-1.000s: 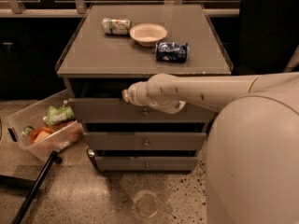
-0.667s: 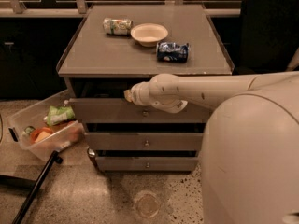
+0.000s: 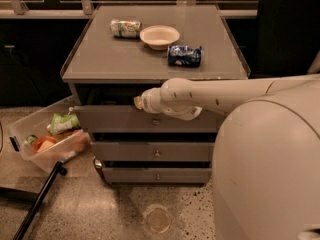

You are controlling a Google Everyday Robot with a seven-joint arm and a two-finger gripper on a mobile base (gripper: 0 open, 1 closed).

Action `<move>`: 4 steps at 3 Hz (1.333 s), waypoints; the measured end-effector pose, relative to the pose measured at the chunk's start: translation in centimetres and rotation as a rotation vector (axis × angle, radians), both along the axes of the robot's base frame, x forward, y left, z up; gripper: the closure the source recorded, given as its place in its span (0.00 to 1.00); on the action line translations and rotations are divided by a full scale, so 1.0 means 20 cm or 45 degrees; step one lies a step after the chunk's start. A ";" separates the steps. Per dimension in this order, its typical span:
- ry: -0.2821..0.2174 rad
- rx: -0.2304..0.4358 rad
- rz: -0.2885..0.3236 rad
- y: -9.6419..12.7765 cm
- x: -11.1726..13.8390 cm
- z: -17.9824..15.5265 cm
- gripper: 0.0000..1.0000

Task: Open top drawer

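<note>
Top drawer, a wide shallow grey drawer with a flat front panel [image 3: 112, 120], is sitting in the centre of the frame, directly under the top of the grey table [image 3: 100, 66], with two similar fronts below it. A dark gap is showing above its front, so I'm judging it slightly out already

The gripper [image 3: 138, 102] on the cream arm is hanging at the drawer's upper edge, just up and left of the small round metal knob [image 3: 156, 121]. It's hiding behind the wrist, so I can't tell whether it's open or closed

Handling, as a guess: rigid panel, running on slides, light to moderate pull, nothing fragile. The knob is small, smooth and likely slippery, so I'm suggesting pinching it at centre or hooking the top lip, then pulling straight out

Green-white can [image 3: 125, 28], cream bowl [image 3: 159, 36], dark blue drink can [image 3: 184, 55]: printing isn't reading on any of them
</note>
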State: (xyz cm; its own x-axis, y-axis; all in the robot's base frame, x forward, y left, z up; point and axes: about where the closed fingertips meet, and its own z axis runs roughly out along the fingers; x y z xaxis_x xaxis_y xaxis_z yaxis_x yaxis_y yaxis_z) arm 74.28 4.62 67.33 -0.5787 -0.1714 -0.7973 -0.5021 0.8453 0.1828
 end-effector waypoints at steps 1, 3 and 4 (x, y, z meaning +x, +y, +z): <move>0.000 0.000 0.000 0.00 0.00 0.01 1.00; 0.092 0.015 -0.004 -0.02 -0.11 0.03 1.00; 0.155 0.049 -0.014 -0.06 -0.17 -0.01 1.00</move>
